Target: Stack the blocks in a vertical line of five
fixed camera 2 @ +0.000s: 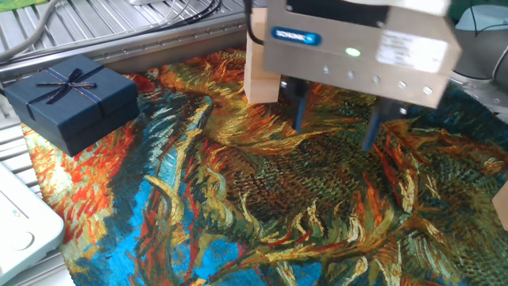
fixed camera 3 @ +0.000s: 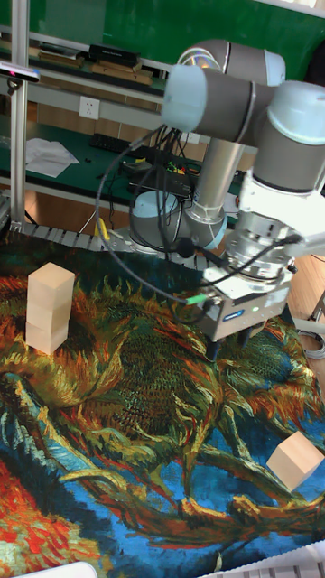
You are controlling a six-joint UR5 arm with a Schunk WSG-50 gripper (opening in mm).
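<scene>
Gripper [fixed camera 3: 231, 346], fingers spread and holding nothing, hangs over the painted cloth [fixed camera 2: 262, 214] between the short stack of blocks [fixed camera 3: 49, 307] and a loose block [fixed camera 3: 295, 459] lying nearer it.

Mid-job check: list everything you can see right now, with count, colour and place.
stacked blocks: looks like three, pale beige wood, one column at the cloth's far edge
loose block: one, pale beige, tilted on the cloth, apart from the stack
gift box: one, dark blue with ribbon, on the cloth's corner
cloth: one, sunflower painting print, covering the table
white device: one, partly seen at the frame edge
cables: several, dark, on the metal rails behind
gripper: one, grey body, dark fingers open, empty, above the cloth beside the stack
</scene>
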